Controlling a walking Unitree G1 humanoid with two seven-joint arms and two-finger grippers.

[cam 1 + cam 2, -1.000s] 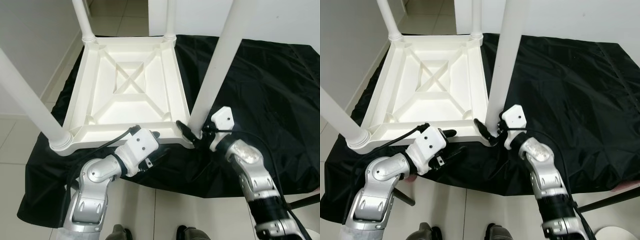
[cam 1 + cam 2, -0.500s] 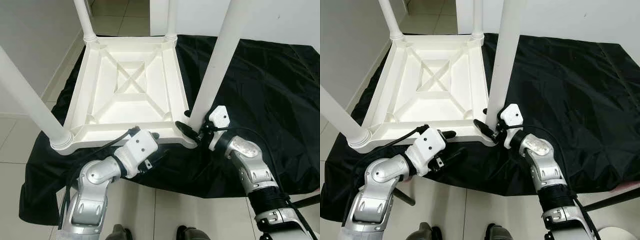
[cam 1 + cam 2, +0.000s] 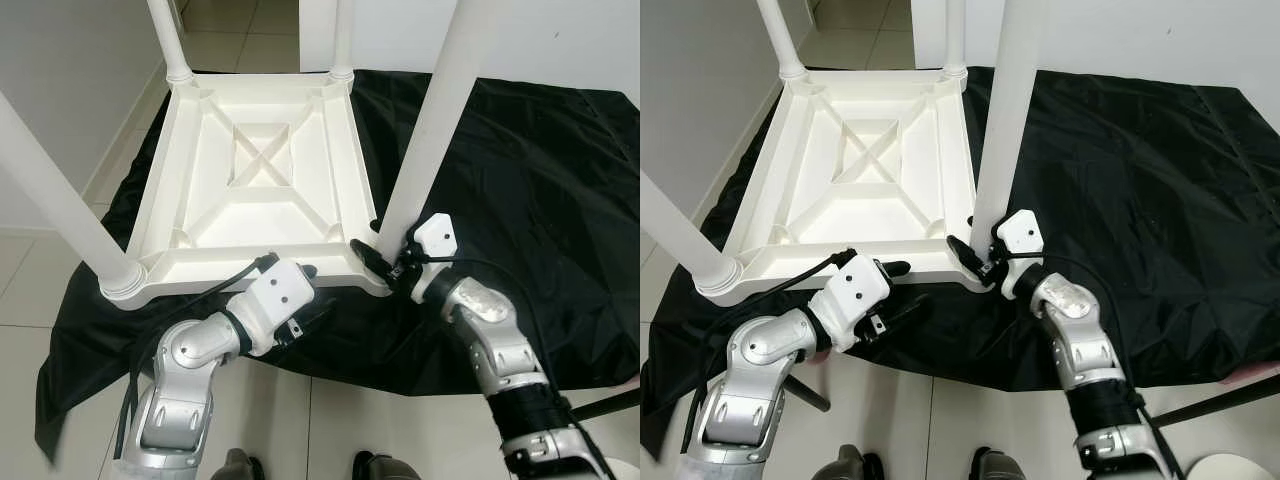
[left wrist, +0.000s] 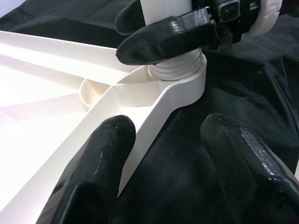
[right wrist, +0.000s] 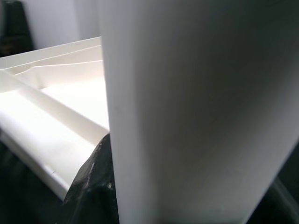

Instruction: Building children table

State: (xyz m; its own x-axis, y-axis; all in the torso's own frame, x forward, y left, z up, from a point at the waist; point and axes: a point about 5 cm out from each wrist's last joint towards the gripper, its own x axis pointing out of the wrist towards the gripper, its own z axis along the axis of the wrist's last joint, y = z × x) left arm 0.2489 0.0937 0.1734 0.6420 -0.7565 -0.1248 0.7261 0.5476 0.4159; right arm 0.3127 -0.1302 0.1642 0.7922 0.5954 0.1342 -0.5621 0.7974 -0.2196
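My right tool (image 3: 384,262) is clamping the base of the near-right table leg (image 3: 425,130), one black finger on each side of it just above the ribbed collar where it enters the corner socket. Over the last second my right wrist has been creeping in toward the leg and my forearm swinging closer under it, while the leg itself is standing just as upright as before; I take that as me working the leg round or re-seating my grip on it, not lifting it away.

My left tool (image 3: 305,300) is sitting spread wide at the near edge of the upturned tabletop (image 3: 260,180), one finger (image 4: 100,158) over the white rim and the other (image 4: 243,158) over the black cloth (image 3: 520,170), grasping nothing, only bracing, and it has hardly been shifting.

The tabletop is lying underside-up on the cloth, with all four legs standing in their corner sockets. I am judging the build to be near its end, this last leg being snugged home.
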